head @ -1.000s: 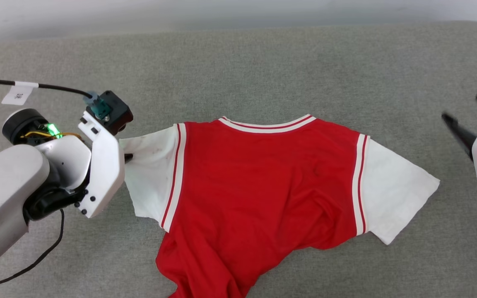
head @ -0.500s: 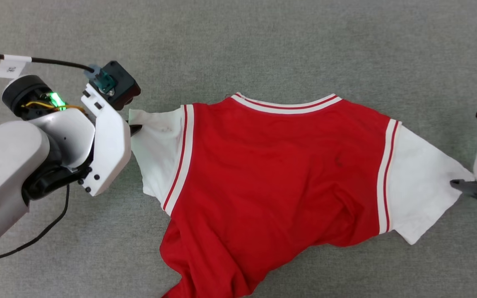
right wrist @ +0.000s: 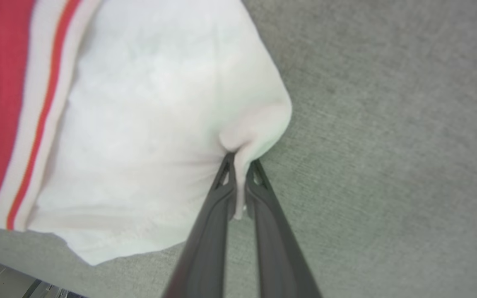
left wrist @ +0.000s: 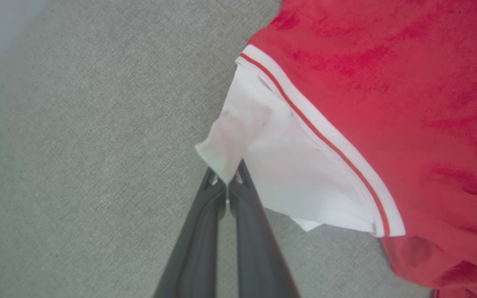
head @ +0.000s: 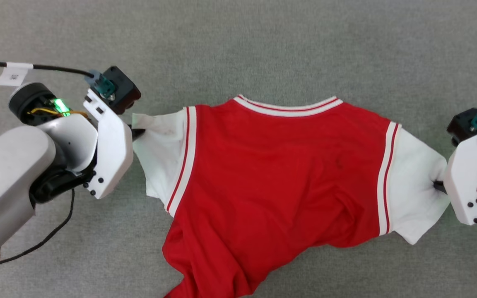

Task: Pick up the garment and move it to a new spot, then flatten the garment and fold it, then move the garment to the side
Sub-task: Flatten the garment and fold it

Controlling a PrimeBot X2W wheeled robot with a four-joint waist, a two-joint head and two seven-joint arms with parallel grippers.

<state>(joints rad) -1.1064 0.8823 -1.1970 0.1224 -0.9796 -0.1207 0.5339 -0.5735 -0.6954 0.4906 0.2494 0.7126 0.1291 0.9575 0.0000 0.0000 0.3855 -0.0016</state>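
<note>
The garment [head: 280,178], a red T-shirt with white sleeves and striped trim, lies spread on the grey surface, collar toward the far side, its hem bunched at the near edge. My left gripper [head: 136,132] is shut on the outer edge of the garment's left white sleeve [left wrist: 263,165]; the left gripper [left wrist: 227,179] pinches a fold of that cloth between its tips. My right gripper [head: 438,186] is shut on the garment's right white sleeve [right wrist: 147,124], and the right gripper [right wrist: 240,163] has a pleat of cloth caught between its fingers.
Grey woven fabric surface [head: 238,45] lies all around the shirt. A black cable with a white tag [head: 13,76] runs to the left wrist. At the bottom left of the right wrist view the surface's edge [right wrist: 6,281] shows.
The right gripper came in from the right edge with open fingers, reached the right sleeve and shut on it. The camera tilted down. The left gripper kept its hold on the left sleeve.
</note>
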